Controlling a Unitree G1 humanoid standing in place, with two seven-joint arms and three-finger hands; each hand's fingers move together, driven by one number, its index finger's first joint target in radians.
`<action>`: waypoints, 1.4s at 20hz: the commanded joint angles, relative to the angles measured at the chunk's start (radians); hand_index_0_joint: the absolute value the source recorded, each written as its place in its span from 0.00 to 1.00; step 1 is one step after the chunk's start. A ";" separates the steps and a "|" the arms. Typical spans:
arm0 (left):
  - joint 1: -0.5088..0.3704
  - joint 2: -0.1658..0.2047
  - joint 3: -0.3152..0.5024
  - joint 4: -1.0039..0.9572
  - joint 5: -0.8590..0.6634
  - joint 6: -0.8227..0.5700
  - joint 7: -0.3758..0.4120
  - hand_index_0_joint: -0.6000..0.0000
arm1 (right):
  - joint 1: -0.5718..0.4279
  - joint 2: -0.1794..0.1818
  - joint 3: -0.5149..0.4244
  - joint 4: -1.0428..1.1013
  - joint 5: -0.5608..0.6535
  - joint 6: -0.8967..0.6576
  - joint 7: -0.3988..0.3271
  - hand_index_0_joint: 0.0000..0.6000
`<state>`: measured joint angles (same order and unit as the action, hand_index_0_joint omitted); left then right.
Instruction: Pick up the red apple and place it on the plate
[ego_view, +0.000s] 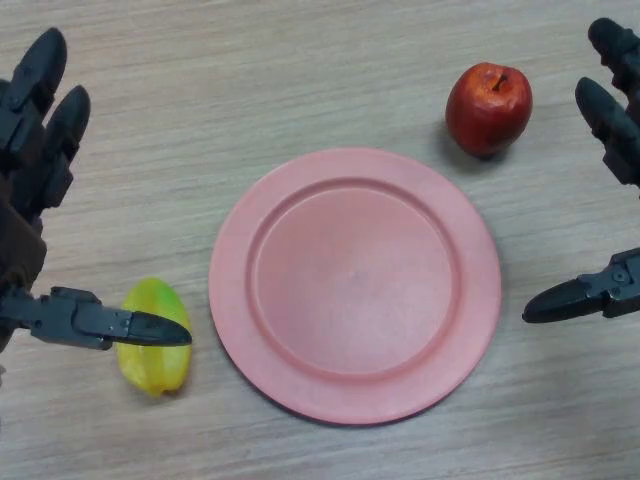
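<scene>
A red apple (488, 108) with a short stem stands on the wooden table, just beyond the upper right rim of a round pink plate (355, 285). The plate lies empty in the middle of the view. My right hand (612, 125) is at the right edge, open, its fingers right of the apple and its thumb lower down beside the plate's right rim; it touches neither. My left hand (40, 120) is at the left edge, open and empty.
A yellow-green starfruit (153, 336) lies on the table left of the plate, partly under my left thumb. The wooden tabletop (280, 70) fills the whole view.
</scene>
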<state>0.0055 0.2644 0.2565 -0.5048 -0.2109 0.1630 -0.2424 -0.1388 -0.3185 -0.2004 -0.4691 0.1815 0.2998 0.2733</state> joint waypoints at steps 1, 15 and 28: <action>-0.022 0.036 0.033 -0.039 0.027 -0.160 0.048 1.00 | -0.041 -0.045 -0.036 -0.030 0.021 -0.153 -0.024 0.00; -0.019 0.031 0.026 -0.123 -0.038 -0.073 0.020 1.00 | -0.413 -0.079 0.079 0.586 -0.193 -0.449 -0.138 0.00; 0.022 0.023 0.103 -0.140 -0.115 -0.098 0.015 1.00 | -0.873 -0.018 0.213 1.472 -0.619 -0.678 -0.452 0.75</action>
<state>0.0389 0.2607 0.2923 -0.5915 -0.3073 0.1787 -0.2323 -0.9251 -0.3066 0.0443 1.0609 -0.4543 -0.2785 -0.0939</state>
